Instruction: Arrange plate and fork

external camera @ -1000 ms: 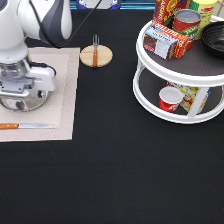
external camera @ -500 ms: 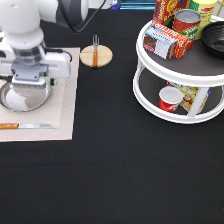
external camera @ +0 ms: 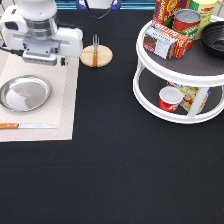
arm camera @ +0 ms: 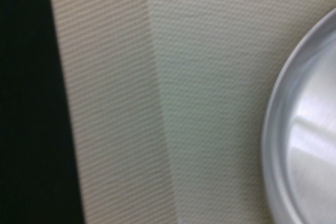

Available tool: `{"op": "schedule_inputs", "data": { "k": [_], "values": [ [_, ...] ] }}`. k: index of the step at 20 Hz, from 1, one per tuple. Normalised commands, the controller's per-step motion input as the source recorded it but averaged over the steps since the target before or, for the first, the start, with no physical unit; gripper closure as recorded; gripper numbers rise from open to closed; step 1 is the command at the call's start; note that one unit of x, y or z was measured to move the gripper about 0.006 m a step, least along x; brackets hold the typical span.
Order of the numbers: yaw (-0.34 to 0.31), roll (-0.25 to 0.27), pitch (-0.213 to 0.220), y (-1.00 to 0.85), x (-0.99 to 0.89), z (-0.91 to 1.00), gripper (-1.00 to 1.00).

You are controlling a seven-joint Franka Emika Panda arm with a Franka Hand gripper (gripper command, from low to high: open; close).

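One round shiny silver metal plate (external camera: 25,93) we log lying flat on the beige woven placemat (external camera: 62,105); its rim (arm camera: 300,130) fills one edge of the wrist view. One small fork with an orange-brown wooden handle (external camera: 95,51) lies across the round wooden disc (external camera: 96,56), at two o'clock from the plate and well apart from it. One white gripper (external camera: 42,56) hangs at one o'clock of the plate; its fingers are spread. One wooden-handled knife (external camera: 26,126) lies at six o'clock of the plate.
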Motion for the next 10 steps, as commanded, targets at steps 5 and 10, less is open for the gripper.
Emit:
{"op": "schedule_inputs", "data": {
  "k": [5, 10],
  "values": [
    [0.0, -0.117, -0.155, 0.75, -0.7, 0.15, -1.0],
    [0.021, -0.081, -0.172, 0.69, -0.66, 0.08, -1.0]
  ]
}}
